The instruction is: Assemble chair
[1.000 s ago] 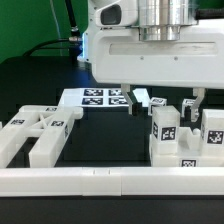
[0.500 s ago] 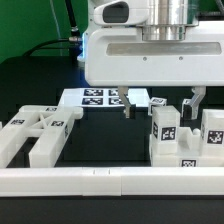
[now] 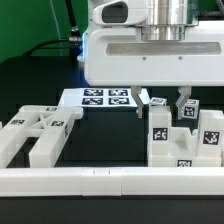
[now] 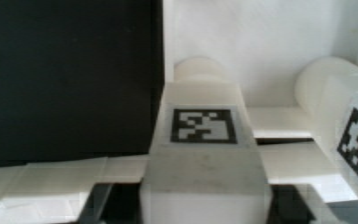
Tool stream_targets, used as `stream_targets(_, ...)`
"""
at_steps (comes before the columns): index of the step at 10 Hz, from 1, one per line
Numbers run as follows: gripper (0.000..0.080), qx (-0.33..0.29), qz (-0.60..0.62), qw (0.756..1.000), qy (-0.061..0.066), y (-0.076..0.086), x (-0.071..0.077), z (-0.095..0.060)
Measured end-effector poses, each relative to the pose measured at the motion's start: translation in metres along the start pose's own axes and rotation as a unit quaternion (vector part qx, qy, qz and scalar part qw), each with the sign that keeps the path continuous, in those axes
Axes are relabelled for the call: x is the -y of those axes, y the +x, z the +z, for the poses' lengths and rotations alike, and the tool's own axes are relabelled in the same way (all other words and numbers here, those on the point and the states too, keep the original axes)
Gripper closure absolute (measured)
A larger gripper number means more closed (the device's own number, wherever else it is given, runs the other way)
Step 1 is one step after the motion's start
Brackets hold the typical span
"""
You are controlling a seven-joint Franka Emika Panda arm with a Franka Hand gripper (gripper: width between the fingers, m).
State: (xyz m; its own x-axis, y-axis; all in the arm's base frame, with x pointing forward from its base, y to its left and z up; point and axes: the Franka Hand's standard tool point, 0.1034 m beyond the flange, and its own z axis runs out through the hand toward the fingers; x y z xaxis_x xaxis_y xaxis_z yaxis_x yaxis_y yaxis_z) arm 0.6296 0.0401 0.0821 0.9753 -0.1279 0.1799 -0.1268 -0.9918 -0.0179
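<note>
White glossy plastic forms the upright leg bar (image 3: 160, 128) of the chair. It stands at the lower right of the exterior view, with a black-and-white square tag on the side facing the camera. The end effector (image 3: 161, 104) hangs over it from the arm (image 3: 150, 45), whose large white body fills the top of the frame. Its two dark fingers (image 3: 141, 102) stand narrow, one against each side of the bar's top, gripping it. The wrist view looks along the same bar (image 4: 202, 120), which fills the middle of the picture with its tag toward the camera and a dark finger close against each flank.

Just beside the bar, toward the exterior view's right, stands a tagged block (image 3: 212, 135) among other white chair pieces. They crowd together, so their edges are hard to tell apart.

At the lower left of the exterior view, well apart from the bar, loose chair parts (image 3: 35, 135) lie flat with their tags upward. The marker board (image 3: 100, 97) lies flat in the middle of the frame, behind them. A long white rail (image 3: 100, 182) runs across the bottom edge. Everything rests on a black surface (image 3: 40, 95).
</note>
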Motion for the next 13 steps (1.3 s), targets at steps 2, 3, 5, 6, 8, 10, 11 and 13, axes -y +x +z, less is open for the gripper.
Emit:
stream_targets(2,0.0507,0.000,0.073,0.997,0.001,0.000,0.000,0.000)
stream_targets(3,0.0507,0.000,0.105,0.994,0.001,0.000,0.000,0.000)
stream_targets(5,0.0507,-0.001,0.202,0.979,0.005,0.001,-0.002,0.000)
stream_targets(6,0.0507,-0.001,0.244,0.970,0.006,0.000,-0.001,0.000)
stream_targets(8,0.0507,0.000,0.351,0.936,0.008,0.000,0.004,0.000)
stream_targets(10,0.0507,0.006,0.444,0.896,0.007,-0.002,0.007,0.000)
stream_targets(11,0.0507,0.007,0.473,0.881,0.007,-0.002,0.007,0.000)
stream_targets(13,0.0507,0.011,0.569,0.822,0.008,-0.003,0.009,0.000)
